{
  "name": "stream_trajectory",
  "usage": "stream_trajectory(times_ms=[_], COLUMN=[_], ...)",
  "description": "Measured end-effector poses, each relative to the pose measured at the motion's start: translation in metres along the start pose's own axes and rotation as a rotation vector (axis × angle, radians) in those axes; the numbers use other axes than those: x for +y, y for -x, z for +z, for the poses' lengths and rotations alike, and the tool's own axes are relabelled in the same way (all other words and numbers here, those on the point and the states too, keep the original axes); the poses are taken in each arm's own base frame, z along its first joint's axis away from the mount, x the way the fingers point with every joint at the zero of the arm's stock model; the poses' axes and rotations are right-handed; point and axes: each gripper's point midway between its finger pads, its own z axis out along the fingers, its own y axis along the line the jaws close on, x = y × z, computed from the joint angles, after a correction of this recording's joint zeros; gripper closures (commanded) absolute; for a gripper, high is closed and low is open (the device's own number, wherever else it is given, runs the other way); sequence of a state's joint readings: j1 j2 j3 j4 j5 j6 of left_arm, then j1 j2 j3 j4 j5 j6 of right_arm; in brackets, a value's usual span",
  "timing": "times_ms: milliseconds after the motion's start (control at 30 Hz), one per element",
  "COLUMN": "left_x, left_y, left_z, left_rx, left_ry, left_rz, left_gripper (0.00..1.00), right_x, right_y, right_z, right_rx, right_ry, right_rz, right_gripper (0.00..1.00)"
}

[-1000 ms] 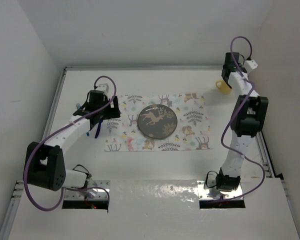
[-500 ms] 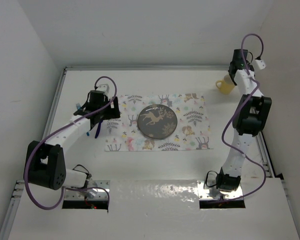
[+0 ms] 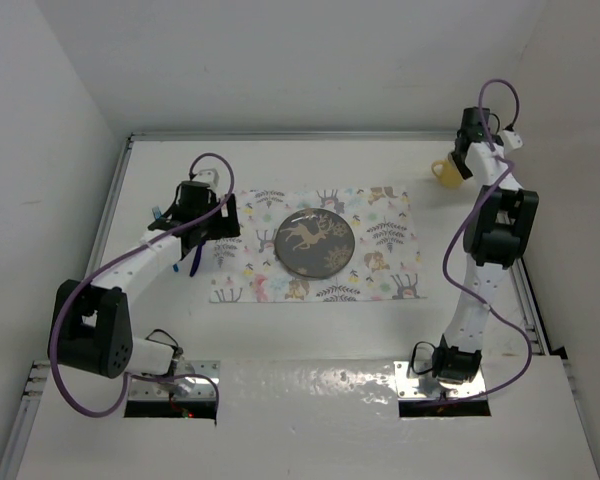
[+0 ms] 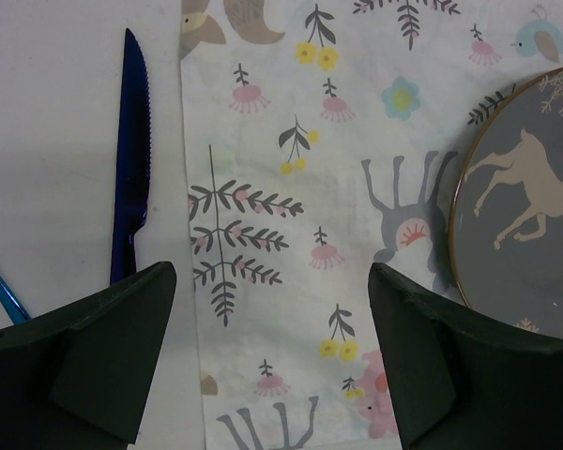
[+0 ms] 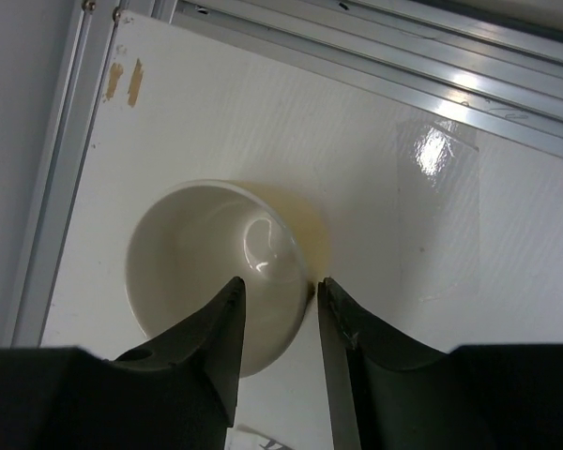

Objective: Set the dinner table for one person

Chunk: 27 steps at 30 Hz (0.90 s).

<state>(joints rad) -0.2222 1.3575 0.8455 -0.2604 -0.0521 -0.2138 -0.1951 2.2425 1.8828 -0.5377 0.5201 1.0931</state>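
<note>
White rectangular metal-railed dinner table (image 3: 180,170) is lying under both arms | top and right wrist views are showing right gripper (image 5: 277,305) narrowly straddling yellow cup (image 5: 188,262) rim, grip unclear, top frame's upper right | left gripper (image 4: 272,319) is hanging wide over deer-print cloth placemat (image 4: 291,187) beside blue plastic knife (image 4: 131,159)

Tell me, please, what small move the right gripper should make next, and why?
Probably close the right gripper on the yellow cup: its fingers straddle the rim, one inside and one outside, with a gap showing, so it seems ungripped and stands off the placemat.
</note>
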Motion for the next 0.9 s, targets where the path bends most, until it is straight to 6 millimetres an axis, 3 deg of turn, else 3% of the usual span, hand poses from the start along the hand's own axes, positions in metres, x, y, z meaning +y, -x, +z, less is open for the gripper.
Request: stream_trajectory(times_ms=[300,600,900], left_x=[0.002,0.000,-0.003], left_y=[0.000,0.004,0.007], left_z=[0.000,-0.001,-0.002], left_rx=[0.001,-0.006,-0.011], left_ry=[0.008,0.005,-0.008], left_rz=[0.001,0.001,0.001], left_gripper=[0.18,0.18,0.19], right_x=[0.002,0.005,0.030], right_y=[-0.003,-0.006,-0.002], right_z=[0.004,0.000,-0.022], right_rx=[0.018,0.056,0.097], right_ry=[0.018,0.056,0.232], right_rz=[-0.012,-0.151,-0.442], right_gripper=[1.00,1.00,1.00])
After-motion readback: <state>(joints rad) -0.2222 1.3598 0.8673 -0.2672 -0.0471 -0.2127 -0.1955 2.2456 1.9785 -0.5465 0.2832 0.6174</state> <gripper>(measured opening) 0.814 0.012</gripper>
